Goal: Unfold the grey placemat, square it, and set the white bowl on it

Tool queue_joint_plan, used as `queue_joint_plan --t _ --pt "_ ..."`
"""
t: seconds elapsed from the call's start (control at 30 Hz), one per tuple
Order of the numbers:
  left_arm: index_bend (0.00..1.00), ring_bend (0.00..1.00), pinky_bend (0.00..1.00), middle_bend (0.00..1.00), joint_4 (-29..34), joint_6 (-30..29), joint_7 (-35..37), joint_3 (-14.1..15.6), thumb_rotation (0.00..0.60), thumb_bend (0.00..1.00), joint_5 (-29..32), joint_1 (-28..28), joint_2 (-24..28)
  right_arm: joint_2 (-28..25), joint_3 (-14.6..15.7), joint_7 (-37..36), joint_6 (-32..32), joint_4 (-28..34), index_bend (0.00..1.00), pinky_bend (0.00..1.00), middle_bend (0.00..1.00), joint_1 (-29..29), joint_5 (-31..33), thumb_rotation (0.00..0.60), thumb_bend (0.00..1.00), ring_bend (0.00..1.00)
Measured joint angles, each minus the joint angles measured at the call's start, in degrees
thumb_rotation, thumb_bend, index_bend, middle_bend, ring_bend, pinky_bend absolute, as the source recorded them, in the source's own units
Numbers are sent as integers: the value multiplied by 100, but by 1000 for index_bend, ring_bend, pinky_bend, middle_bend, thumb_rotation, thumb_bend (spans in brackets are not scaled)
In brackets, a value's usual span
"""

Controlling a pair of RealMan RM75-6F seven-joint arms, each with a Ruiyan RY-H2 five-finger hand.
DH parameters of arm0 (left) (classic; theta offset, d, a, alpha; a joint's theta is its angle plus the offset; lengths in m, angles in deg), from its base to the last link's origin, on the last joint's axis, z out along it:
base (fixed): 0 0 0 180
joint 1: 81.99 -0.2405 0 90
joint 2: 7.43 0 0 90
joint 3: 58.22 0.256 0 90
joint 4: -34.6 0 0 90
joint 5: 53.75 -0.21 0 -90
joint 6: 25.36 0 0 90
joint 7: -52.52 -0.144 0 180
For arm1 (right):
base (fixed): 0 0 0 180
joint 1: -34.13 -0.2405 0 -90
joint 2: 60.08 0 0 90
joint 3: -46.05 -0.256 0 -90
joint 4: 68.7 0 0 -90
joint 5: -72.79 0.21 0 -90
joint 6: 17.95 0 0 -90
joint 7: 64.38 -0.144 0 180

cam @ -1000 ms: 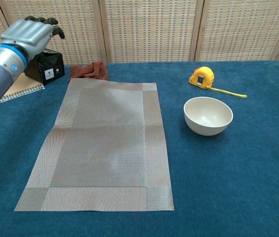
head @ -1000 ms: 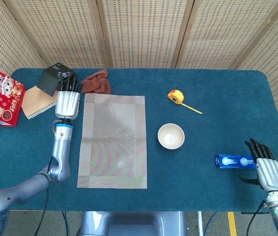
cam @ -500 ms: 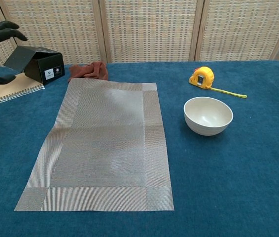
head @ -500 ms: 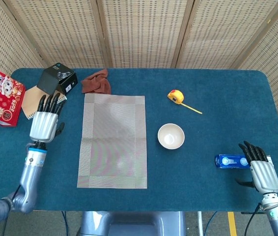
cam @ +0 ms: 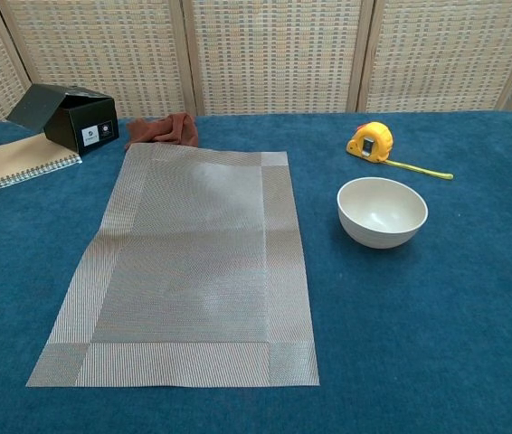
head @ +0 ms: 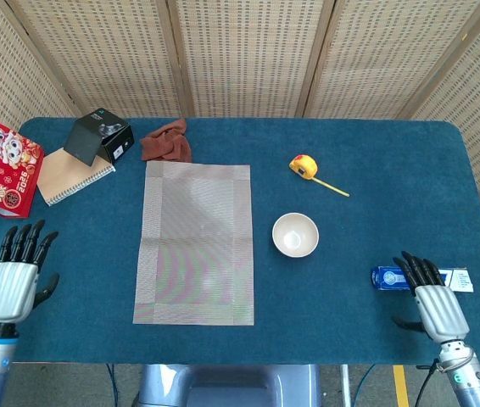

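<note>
The grey placemat lies fully unfolded and flat on the blue table, left of centre. To its right stands the white bowl, upright and empty, on the bare tabletop. My left hand is at the table's front left corner, fingers spread, holding nothing. At the front right my right hand holds nothing, fingers apart, its fingertips beside a blue packet. Neither hand shows in the chest view.
A yellow tape measure lies behind the bowl. A brown cloth touches the mat's far edge. A black box, a spiral notebook and a red booklet fill the far left.
My left hand has drawn back from beside the mat's far left corner to the front left edge of the table. My right hand has edged slightly left and nearer.
</note>
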Motion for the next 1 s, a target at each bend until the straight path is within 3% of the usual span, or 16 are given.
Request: queue_joint_plan --t 0.23,0.5,0.73,1.0 --pt "128 0 0 0 -41 -366 289 116 600 322 -280 -449 50 74 130 217 104 31 109 0 0 20 -266 600 91 0" --pt "129 0 0 0 -199 -436 547 17 600 322 -339 -625 42 285 211 299 145 -32 255 0 0 -15 -506 600 89 0" --pt "135 0 0 0 -270 -305 644 -123 600 323 -353 -674 29 689 -53 616 -189 -166 353 0 0 -327 -346 600 126 0" --pt "141 0 0 0 -331 -101 702 -197 600 322 -353 -701 10 1251 -491 1219 -766 -261 358 0 0 -866 99 600 167 0"
